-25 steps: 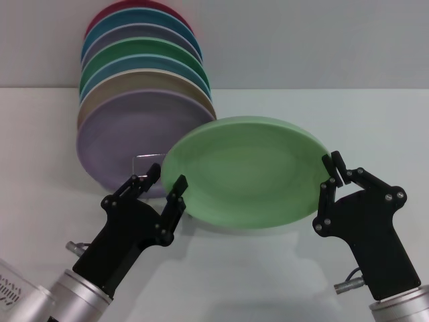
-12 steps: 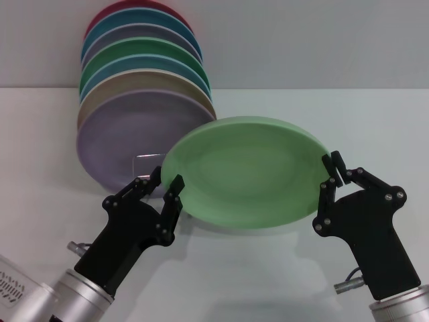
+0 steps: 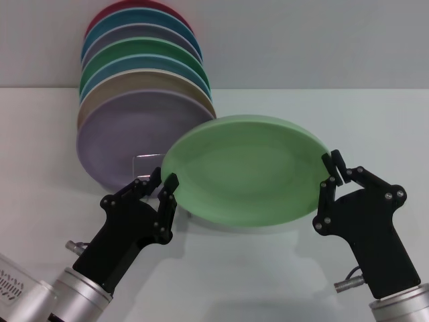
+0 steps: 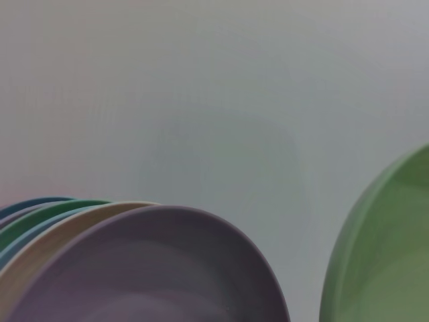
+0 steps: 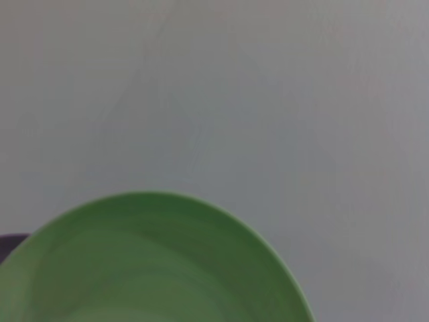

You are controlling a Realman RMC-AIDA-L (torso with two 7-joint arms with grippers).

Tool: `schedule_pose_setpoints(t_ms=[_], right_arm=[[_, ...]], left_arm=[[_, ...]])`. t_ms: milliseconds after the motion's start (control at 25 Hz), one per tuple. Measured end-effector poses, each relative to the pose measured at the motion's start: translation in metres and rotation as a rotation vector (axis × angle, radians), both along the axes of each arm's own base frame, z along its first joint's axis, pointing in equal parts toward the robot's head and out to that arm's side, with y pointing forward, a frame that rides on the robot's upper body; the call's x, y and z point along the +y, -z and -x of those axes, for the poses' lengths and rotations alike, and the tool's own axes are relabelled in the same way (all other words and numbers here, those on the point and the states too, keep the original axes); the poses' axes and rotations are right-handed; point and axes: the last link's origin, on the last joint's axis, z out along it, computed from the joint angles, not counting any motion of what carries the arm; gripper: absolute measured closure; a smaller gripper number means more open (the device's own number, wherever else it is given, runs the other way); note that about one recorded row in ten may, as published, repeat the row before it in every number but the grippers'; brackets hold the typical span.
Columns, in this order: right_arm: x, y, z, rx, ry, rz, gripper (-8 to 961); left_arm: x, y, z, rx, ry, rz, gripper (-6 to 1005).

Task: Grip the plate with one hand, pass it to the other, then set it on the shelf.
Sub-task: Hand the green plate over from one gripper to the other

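The light mint-green plate (image 3: 244, 169) hangs tilted above the table in the head view. My right gripper (image 3: 331, 172) is shut on its right rim. My left gripper (image 3: 163, 181) is closed on the plate's left rim. The plate also shows in the left wrist view (image 4: 382, 255) and the right wrist view (image 5: 154, 261). The silver wire shelf (image 3: 144, 164) stands behind the left gripper, and only its small looped front shows in front of the plates it holds.
Several plates stand upright in the shelf at the back left: a lilac one (image 3: 124, 137) in front, then tan, blue, darker green (image 3: 144, 48), and others behind. The lilac plate also shows in the left wrist view (image 4: 141, 268). The white table (image 3: 375, 121) spreads to the right.
My left gripper has moved a little down and closed on the plate's left rim. The right gripper and the plate have stayed still.
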Motion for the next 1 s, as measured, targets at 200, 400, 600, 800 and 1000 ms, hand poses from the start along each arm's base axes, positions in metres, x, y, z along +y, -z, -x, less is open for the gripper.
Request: schedule_pose_setpoints(t_ms=[200,400,600,800,1000], right_arm=[[0.0007,-0.0003,0.0002,0.0,-0.001,-0.002,939],[0.0013,-0.0002,0.0,-0.002,-0.001,-0.001,939],[0.0022,0.0002,-0.0001,-0.004,0.001,0.002,940],[0.0035,0.0007,0.0007,-0.004,0.0,0.005,925],[0.0043,0.001,0.0016,-0.004,-0.004,0.007,907]], left_arm=[[0.0006,0.0,-0.0008,-0.001,0.003,0.0,799],[0.0007,0.0001,-0.0011,-0.001,0.004,0.0,814],[0.0008,0.0001,-0.0014,-0.002,0.004,0.0,843],[0.0021,0.0001,-0.0027,-0.002,0.01,0.0,872],[0.0031,0.0001,-0.0039,-0.002,0.014,0.0,879]])
